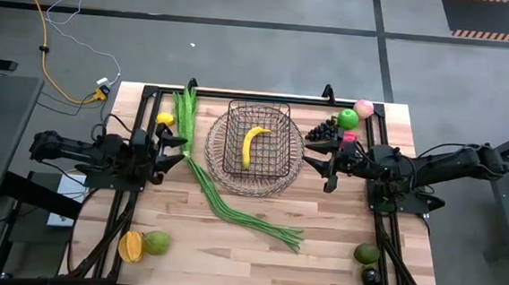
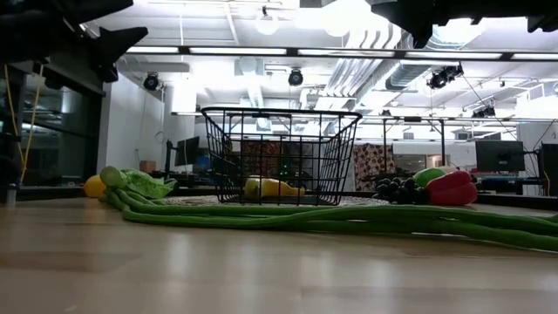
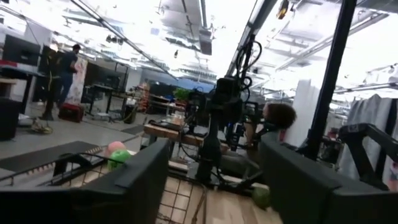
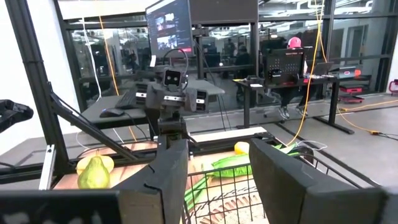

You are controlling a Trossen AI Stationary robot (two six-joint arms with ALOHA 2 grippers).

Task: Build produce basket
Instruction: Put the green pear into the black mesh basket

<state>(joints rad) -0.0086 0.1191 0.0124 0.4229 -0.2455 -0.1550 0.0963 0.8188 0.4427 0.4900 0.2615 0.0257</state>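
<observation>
Left end effector (image 1: 171, 148) open, empty, right end effector (image 1: 318, 158) open, empty

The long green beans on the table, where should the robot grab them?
Probably from straight above, across the bundle's middle. The long green beans lie flat on the wooden table, slanting from beside the basket toward the near edge. The left pincer, open, is nearest; its fingers should close crosswise over the thin stems.

**Four cameras, one shared basket**

Overhead, one camera looks straight down on the whole worktop (image 1: 229, 249). Another sits at worktop level, facing the room, close behind the long beans (image 2: 349, 218). Each wrist camera looks past its own fingers toward the opposite arm. All four catch the basket (image 1: 254, 147), standing mid-worktop
</observation>
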